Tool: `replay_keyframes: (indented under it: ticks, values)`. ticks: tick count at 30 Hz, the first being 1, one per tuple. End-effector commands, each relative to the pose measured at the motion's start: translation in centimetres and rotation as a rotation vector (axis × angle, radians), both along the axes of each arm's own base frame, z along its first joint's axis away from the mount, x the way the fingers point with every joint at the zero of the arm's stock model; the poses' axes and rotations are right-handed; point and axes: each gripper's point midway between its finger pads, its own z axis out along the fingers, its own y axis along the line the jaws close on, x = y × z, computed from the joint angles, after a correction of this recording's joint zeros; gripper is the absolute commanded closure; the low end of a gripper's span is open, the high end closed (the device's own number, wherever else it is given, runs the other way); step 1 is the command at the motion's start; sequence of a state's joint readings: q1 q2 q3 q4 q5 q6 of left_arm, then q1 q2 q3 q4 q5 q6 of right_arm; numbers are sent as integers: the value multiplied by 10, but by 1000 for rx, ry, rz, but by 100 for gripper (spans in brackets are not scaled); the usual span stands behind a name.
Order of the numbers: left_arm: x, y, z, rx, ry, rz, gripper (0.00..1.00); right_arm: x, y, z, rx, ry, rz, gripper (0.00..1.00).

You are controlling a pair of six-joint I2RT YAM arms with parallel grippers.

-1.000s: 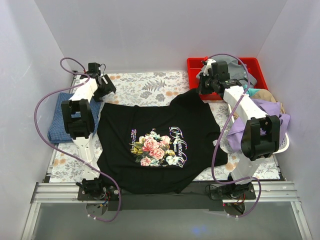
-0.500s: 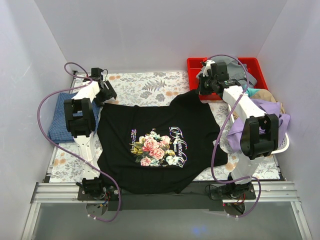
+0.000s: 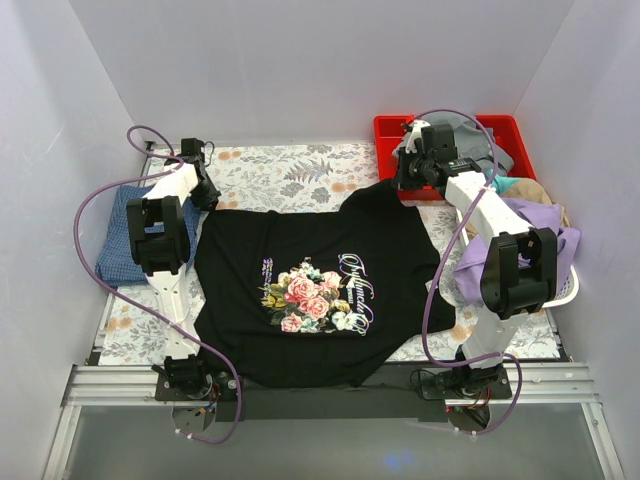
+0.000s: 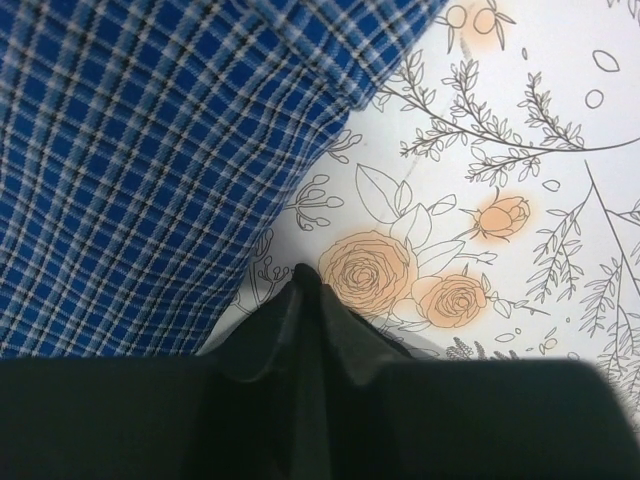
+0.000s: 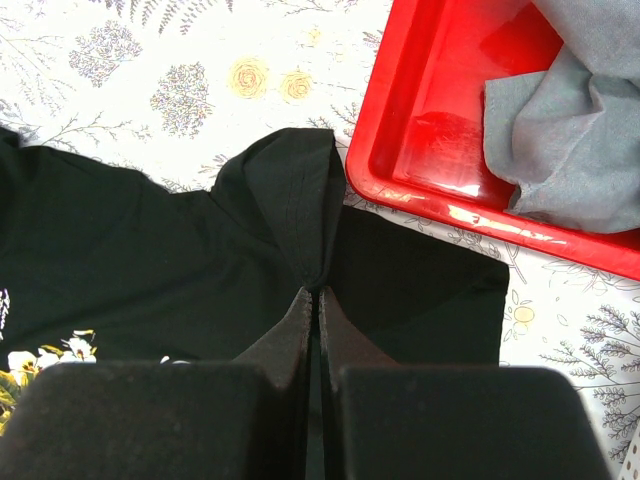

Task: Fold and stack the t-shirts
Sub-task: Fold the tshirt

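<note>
Clamped tip to tip, the right gripper (image 5: 318, 290) pinches a raised fold of the black t-shirt (image 3: 310, 290). That shirt lies spread print-up across the floral tablecloth (image 3: 290, 170), its far right corner at this gripper, just beside the red tray (image 5: 400, 190). At the shirt's far left corner the left gripper (image 4: 306, 272) is closed, tips meeting over the tablecloth. The blue t-shirt (image 4: 130, 170) lies just to its left, at the table's left edge.
</note>
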State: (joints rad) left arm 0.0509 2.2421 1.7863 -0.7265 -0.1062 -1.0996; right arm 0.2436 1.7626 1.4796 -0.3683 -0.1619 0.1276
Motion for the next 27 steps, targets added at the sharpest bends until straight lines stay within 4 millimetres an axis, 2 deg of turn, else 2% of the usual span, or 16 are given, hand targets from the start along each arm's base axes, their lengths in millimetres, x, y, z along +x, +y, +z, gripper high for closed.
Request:
replay_keyframes:
  ticks: [1, 3, 7, 10, 11, 13, 14, 15, 17, 18, 20, 21, 22, 24, 25, 27]
  values:
    - [-33, -11, -34, -26, 150, -21, 97, 2, 1, 18, 10, -44, 4, 99]
    - [-30, -12, -32, -31, 142, -25, 100, 2, -2, 22, -1, -55, 1, 99]
    - [-20, -18, -11, -61, 90, -36, 100, 0, -5, 28, -21, -63, 3, 99]
    - [-11, -25, 21, -99, 8, -49, 100, -4, -14, 28, -61, -55, -20, 99]
    - [-8, -32, 41, -131, -36, -66, 100, -9, -17, 25, -77, -36, -24, 99]
    - [-8, -40, 62, -173, -82, -88, 100, -17, -23, 24, -100, -21, -40, 99]
    - [-13, -42, 65, -180, -81, -92, 100, -22, -26, 21, -103, -7, -47, 99]
    - [-16, -43, 81, -185, -112, -95, 100, -27, -28, 24, -106, -7, -53, 99]
    - [-25, -46, 89, -199, -117, -93, 100, -38, -30, 17, -105, 21, -60, 99]
    - [-35, -47, 99, -200, -129, -97, 100, -44, -31, 22, -98, 17, -61, 99]
    - [-48, -43, 104, -183, -134, -80, 100, -54, -32, 22, -86, 25, -69, 99]
    - [-60, -43, 99, -179, -111, -64, 100, -63, -35, 21, -85, 29, -73, 99]
    - [-65, -41, 113, -168, -145, -62, 100, -67, -35, 20, -86, 32, -73, 99]
    - [-82, -38, 111, -153, -120, -51, 100, -78, -39, 20, -86, 33, -82, 99]
    - [-87, -38, 120, -145, -140, -54, 100, -83, -41, 19, -91, 43, -83, 99]
    - [-98, -38, 121, -145, -127, -52, 100, -91, -44, 16, -96, 60, -91, 99]
